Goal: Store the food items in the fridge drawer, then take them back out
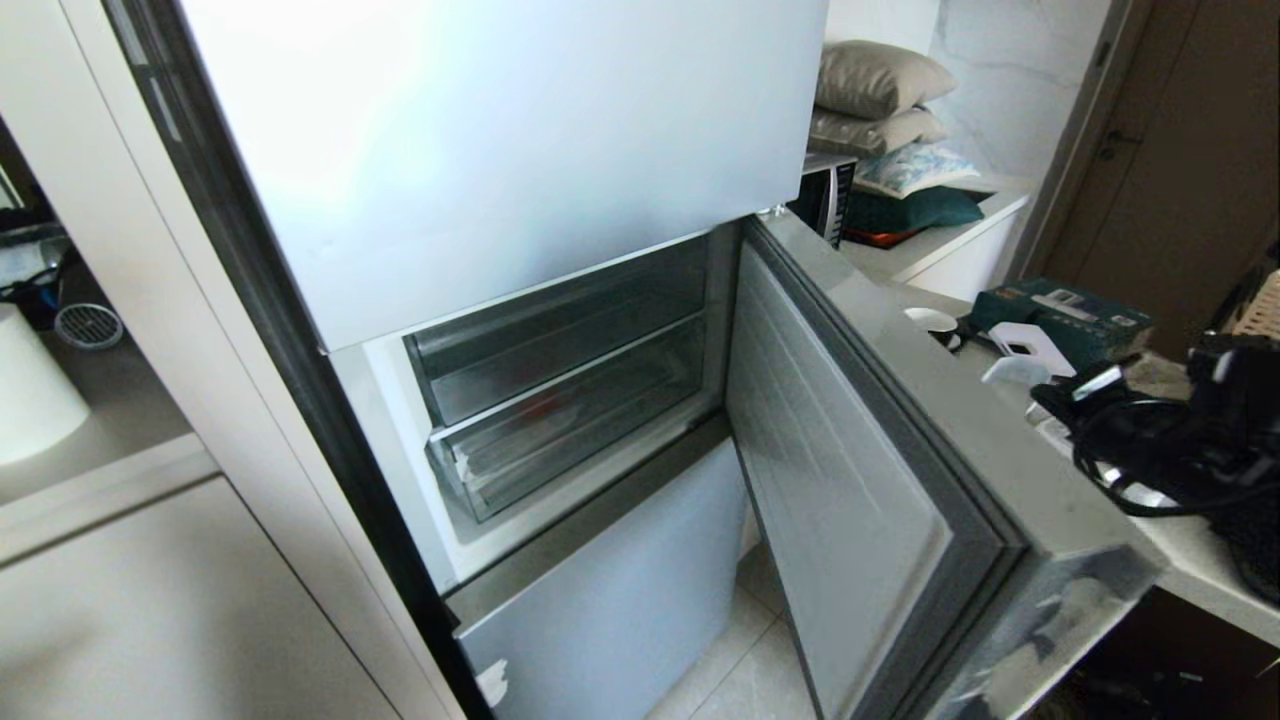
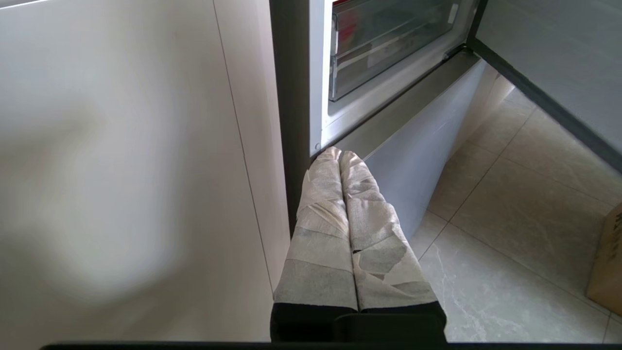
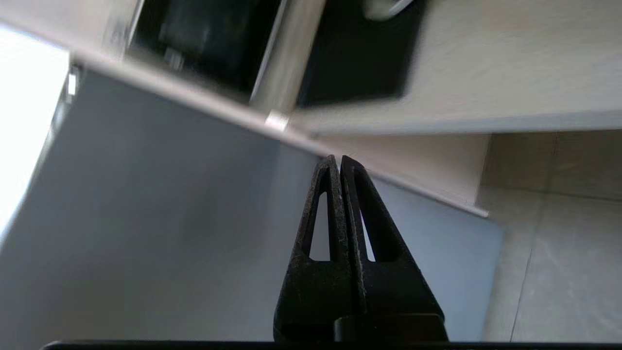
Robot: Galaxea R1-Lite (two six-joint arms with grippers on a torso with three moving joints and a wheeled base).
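Note:
The fridge's middle compartment stands open with its door (image 1: 850,480) swung out to the right. Two clear bins sit stacked inside, both pushed in; the lower one is the fridge drawer (image 1: 580,440) (image 2: 388,63). A red blur of the food items (image 1: 540,405) (image 2: 349,23) shows through the clear plastic; their shapes are hidden. My right gripper (image 3: 338,158) is shut and empty, its black fingers close to the grey-blue outer face of the open door (image 3: 146,218); the head view shows it at the right. My left gripper (image 2: 340,153), wrapped in tape, is shut and parked low by the fridge's lower left corner.
A white cabinet (image 1: 150,600) flanks the fridge on the left. To the right, a counter (image 1: 1190,550) carries a green box (image 1: 1060,315) and a white cup. Pillows are piled beside a microwave behind. A cardboard box (image 2: 607,257) stands on the tiled floor.

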